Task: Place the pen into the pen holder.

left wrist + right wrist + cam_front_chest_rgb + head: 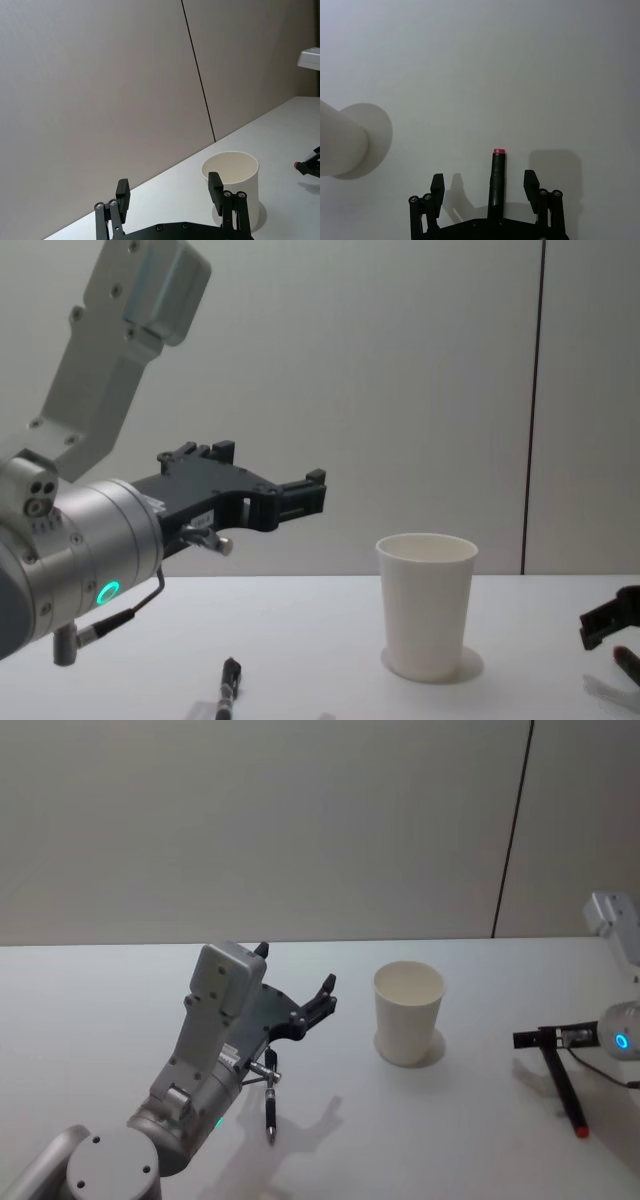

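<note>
The cup point(408, 1015) stood upright on the white counter point(110, 1010), mouth up.

To the cup's right and well apart from it, the red-tipped pen point(564, 1088) lay flat on the counter. Its red end lay farther from the cup than its dark end. The right end effector point(484, 179) sat low over the dark end, fingers spread wide. One finger was on either side of the barrel and neither touched it, so it was open and gripping nothing.

To the cup's left, the left end effector point(169, 186) hung in the air, raised off the counter and pointing toward the cup. Its fingers were apart and it held nothing. A black pen point(270, 1108) lay on the counter on that same side of the cup, nearer the robot than the cup was. It lay below the left wrist, clear of the fingers.

Both pens were outside the cup, each lying on the counter.
</note>
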### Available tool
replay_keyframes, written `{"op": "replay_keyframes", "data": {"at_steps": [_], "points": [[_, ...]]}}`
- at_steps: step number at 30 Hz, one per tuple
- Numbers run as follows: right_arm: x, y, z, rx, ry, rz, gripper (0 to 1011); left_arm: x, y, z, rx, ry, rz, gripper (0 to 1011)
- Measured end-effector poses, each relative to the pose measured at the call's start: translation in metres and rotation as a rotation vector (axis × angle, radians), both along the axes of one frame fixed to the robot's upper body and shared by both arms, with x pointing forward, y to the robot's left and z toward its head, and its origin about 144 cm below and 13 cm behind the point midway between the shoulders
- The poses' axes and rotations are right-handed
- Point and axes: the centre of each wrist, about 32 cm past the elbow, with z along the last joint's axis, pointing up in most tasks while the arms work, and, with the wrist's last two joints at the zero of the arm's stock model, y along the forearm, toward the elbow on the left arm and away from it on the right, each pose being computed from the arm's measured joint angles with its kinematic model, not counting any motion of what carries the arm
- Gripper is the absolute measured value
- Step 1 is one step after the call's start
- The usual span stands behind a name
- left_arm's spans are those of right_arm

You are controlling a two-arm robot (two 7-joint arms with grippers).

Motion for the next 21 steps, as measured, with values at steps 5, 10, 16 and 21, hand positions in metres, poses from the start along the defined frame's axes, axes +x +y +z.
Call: {"op": "replay_keyframes", "data": {"at_steps": [5,10,16,21], "points": [[0.0028,0.0016,-0.0035,0.0,0.007,0.003,1001,0.0,0.0,0.0,0.0,0.0,0.0,1003],[0.0051,0.0028,-0.0064,-0.001,0.013,0.003,1001,0.0,0.0,0.0,0.0,0.0,0.0,1003],[0.0067,0.0034,-0.0087,-0.004,0.017,0.003,1001,0.0,0.0,0.0,0.0,0.0,0.0,1003],[0.007,0.0035,-0.01,-0.007,0.018,0.003,1000,0.0,0.0,0.0,0.0,0.0,0.0,1003]]}}
